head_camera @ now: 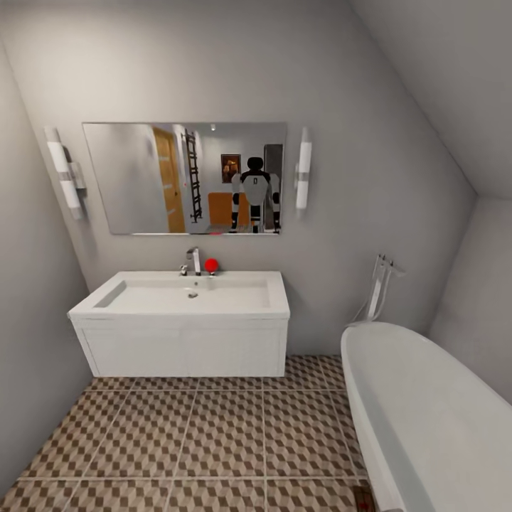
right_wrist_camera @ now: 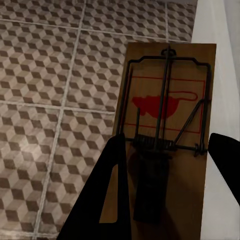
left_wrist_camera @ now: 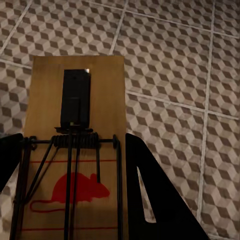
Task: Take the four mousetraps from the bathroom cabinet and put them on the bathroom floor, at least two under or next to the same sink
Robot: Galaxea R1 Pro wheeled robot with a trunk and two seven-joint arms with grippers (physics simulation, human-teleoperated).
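- Your left gripper [left_wrist_camera: 75, 200] is clamped on a mousetrap [left_wrist_camera: 75, 100], 1 dark finger on each long edge, the board jutting out ahead of the fingertips over the bathroom floor [left_wrist_camera: 175, 60].
- Your right gripper [right_wrist_camera: 167, 190] pinches a second mousetrap [right_wrist_camera: 167, 90] the same way, above tiles just beside the white bathtub [right_wrist_camera: 220, 50].
- Judge them light, stiff, thin wood — grip the board edges, clear of the wire spring.
- No readable writing — only a red mouse silhouette [left_wrist_camera: 80, 190] in a red outline.
- The wall-hung sink [head_camera: 181, 299] stands ahead.
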